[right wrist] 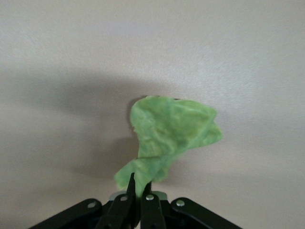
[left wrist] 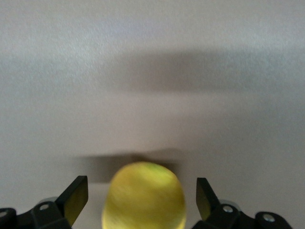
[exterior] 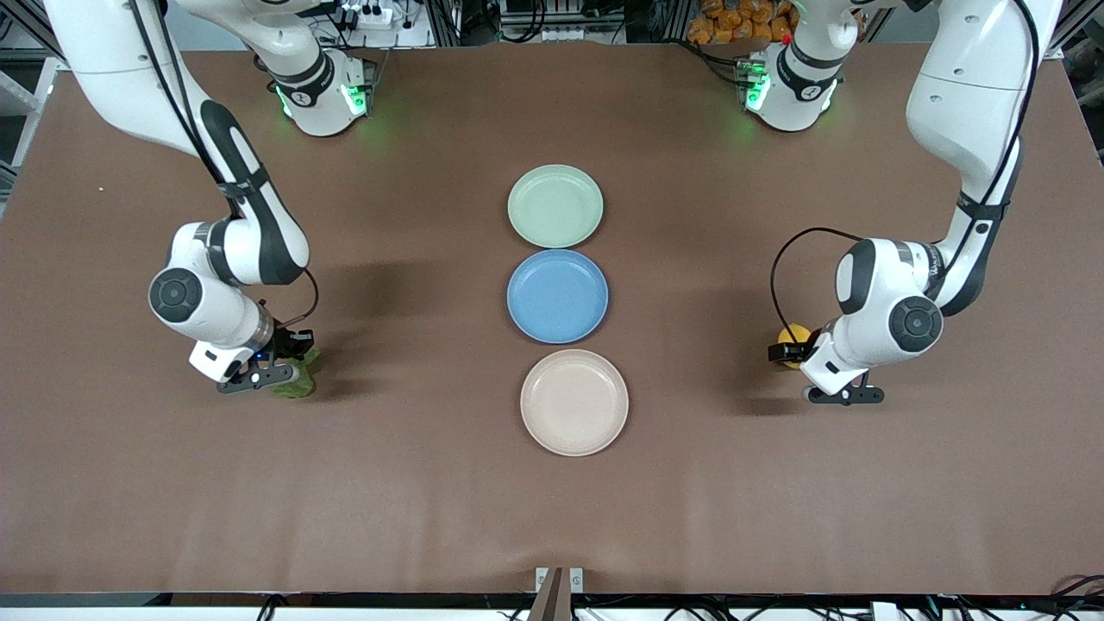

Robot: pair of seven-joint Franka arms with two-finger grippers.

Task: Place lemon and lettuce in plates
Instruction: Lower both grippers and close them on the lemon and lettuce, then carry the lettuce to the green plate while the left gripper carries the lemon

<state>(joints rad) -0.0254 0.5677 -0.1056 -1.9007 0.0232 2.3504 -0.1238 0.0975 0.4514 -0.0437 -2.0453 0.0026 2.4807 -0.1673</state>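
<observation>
From the front view, my right end effector (exterior: 289, 373) sits at the lower left of the frame, down at the brown surface (exterior: 414, 483), pinched on the lettuce (exterior: 297, 384); my left end effector (exterior: 798, 362) is at the right of the frame, low around the lemon (exterior: 792, 335). The three plates run in a column at mid-frame: the mint plate (exterior: 555, 206) uppermost, the blue plate (exterior: 557, 296) in the middle, the beige plate (exterior: 574, 402) lowest, all bare. Cluttered racks and cables line the top edge of the frame. In the left wrist view, my fingers stand wide on either side of the lemon (left wrist: 144, 196) at the bottom centre, with gaps on both sides; I judge a round fruit could roll or squirt out if they close off-centre. In the right wrist view, my fingers (right wrist: 125, 205) are narrow on the stem tail of the lettuce (right wrist: 172, 131); such a thin hold could slip during a lift.
</observation>
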